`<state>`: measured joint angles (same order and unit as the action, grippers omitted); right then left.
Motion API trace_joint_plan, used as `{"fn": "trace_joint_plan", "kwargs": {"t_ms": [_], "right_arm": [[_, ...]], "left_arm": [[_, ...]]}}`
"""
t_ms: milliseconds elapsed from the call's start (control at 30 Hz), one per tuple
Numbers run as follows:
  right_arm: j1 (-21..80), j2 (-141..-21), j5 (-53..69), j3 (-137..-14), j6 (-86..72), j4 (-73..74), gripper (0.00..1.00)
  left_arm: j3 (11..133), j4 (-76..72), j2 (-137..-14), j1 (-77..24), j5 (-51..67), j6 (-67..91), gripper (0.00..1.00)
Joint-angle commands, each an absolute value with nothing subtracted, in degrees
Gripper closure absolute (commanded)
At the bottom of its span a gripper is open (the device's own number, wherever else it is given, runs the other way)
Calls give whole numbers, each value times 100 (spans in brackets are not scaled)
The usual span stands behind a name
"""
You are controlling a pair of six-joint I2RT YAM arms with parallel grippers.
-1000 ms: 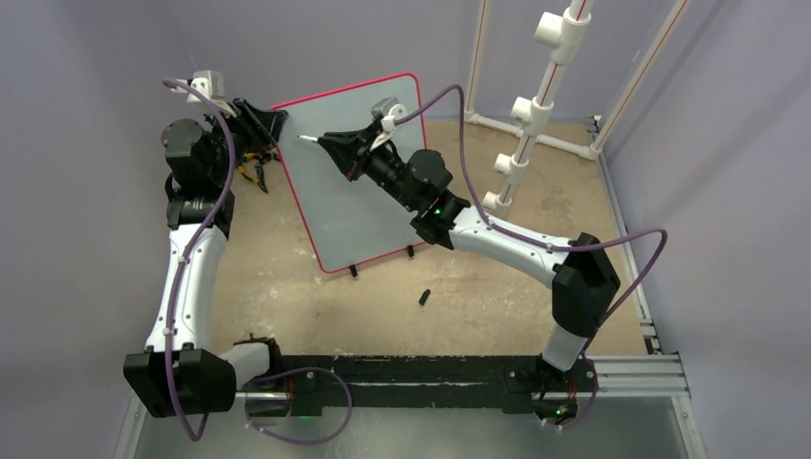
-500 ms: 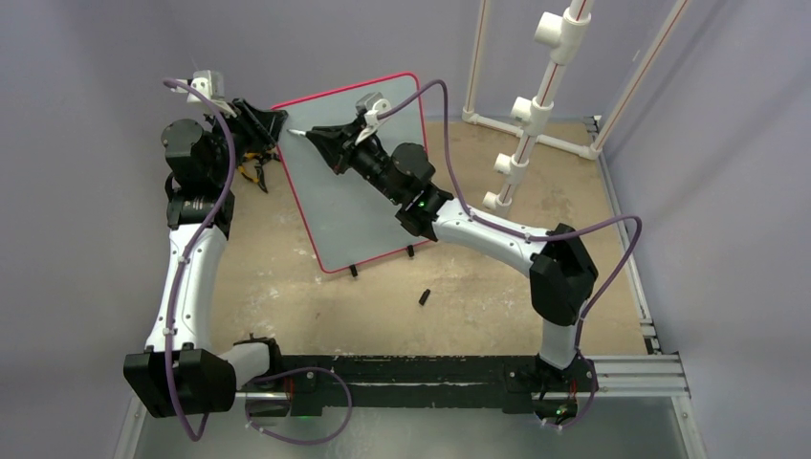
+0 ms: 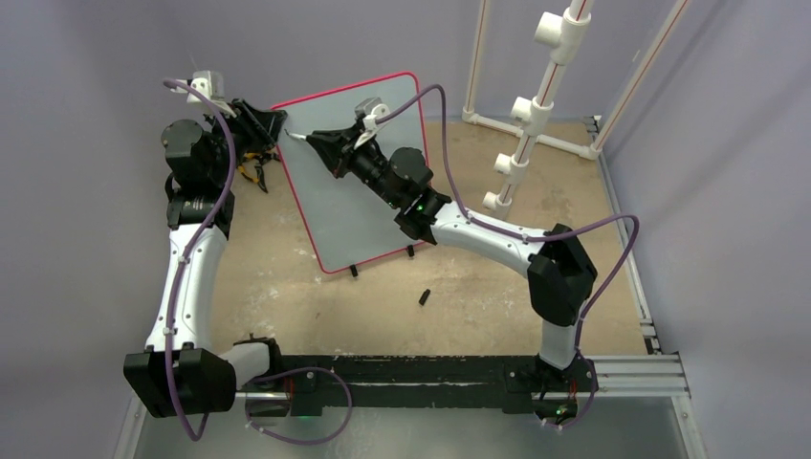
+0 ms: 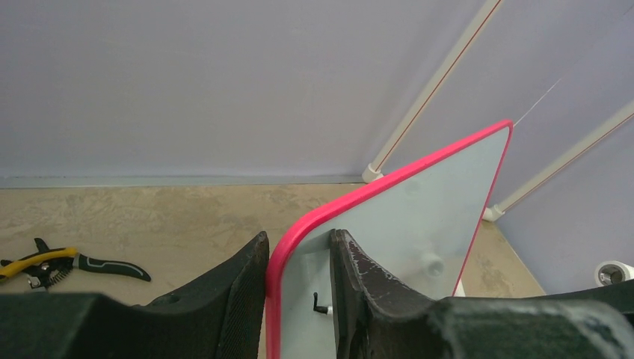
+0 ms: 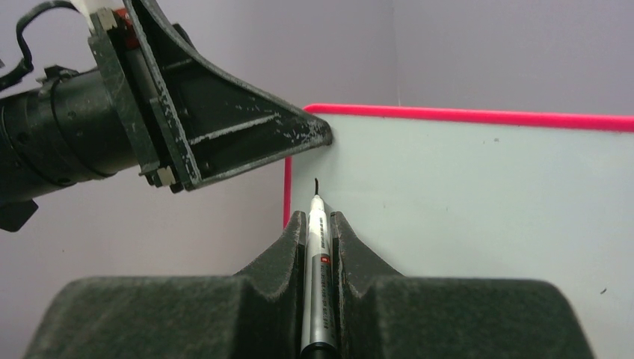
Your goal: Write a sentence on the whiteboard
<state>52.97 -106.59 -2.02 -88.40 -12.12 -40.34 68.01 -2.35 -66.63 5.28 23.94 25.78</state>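
Observation:
The whiteboard (image 3: 359, 206) stands tilted on its small black feet, white with a red-pink rim. My left gripper (image 3: 272, 124) is shut on its upper left corner, one finger on each face, as the left wrist view (image 4: 297, 241) shows on the board (image 4: 419, 217). My right gripper (image 3: 323, 143) is shut on a silver marker (image 5: 318, 258), held along the jaws (image 5: 317, 218). The marker's tip touches the board (image 5: 463, 209) near that corner. Of the sentence, only one short black stroke (image 5: 315, 183) shows at the tip, also seen in the left wrist view (image 4: 320, 303).
Yellow-and-black pliers (image 3: 253, 172) lie on the table left of the board, also in the left wrist view (image 4: 52, 262). A small black cap (image 3: 424, 296) lies in front of the board. A white pipe frame (image 3: 536, 105) stands at the back right.
My right gripper has carried the marker a little to the left, near the board's upper left corner. The left gripper and the board have not moved.

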Motion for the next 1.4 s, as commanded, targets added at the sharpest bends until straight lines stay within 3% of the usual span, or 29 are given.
{"fn": "trace_joint_plan", "kwargs": {"t_ms": [0, 533, 1367], "right_arm": [[5309, -10360, -477, -8617, -1108, -4086, 100], [5309, -10006, -9, -8309, -1121, -4639, 100], [5291, -10438, -771, -8874, -1077, -4307, 100]], "left_arm": [[6787, -342, -6593, 526, 2610, 2523, 68], [6777, -347, -6592, 533, 2592, 2528, 68], [6792, -352, -6618, 527, 2637, 2523, 69]]}}
